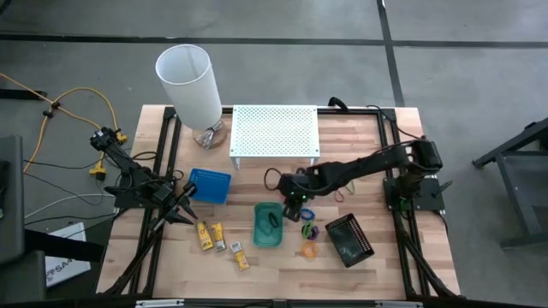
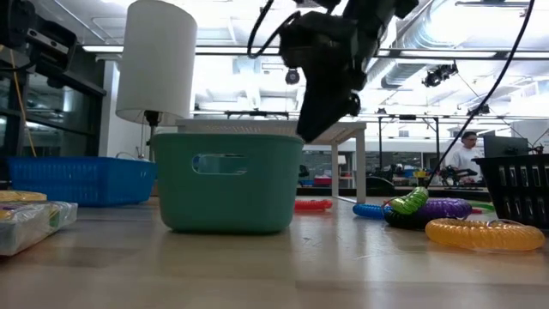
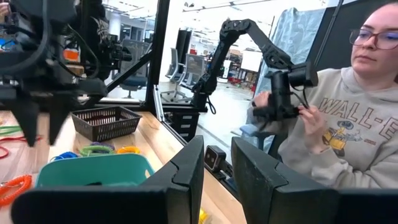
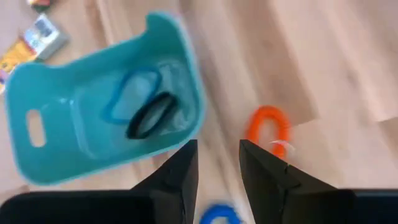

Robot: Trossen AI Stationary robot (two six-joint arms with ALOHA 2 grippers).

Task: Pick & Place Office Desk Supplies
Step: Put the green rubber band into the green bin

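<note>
A green tray [image 1: 268,224] stands mid-table and holds a blue ring [image 4: 132,93] and a black ring [image 4: 151,115]. My right gripper [image 1: 295,205] hovers open and empty just beyond the tray's far right corner; its fingers also show in the right wrist view [image 4: 217,168]. An orange ring [image 4: 268,132], a blue ring [image 1: 306,214] and a purple ring [image 1: 310,229] lie on the table to the right of the tray. Three yellow-and-white blocks [image 1: 218,238] lie to the left of it. My left gripper [image 1: 184,211] waits open at the table's left, beside the blue tray [image 1: 210,186].
A black tray [image 1: 349,239] stands tilted at the near right. The white perforated shelf [image 1: 275,131] and the white lamp [image 1: 190,83] stand at the far side. A red ring [image 2: 313,204] lies behind the green tray. A person [image 3: 348,106] sits beyond the table's near side.
</note>
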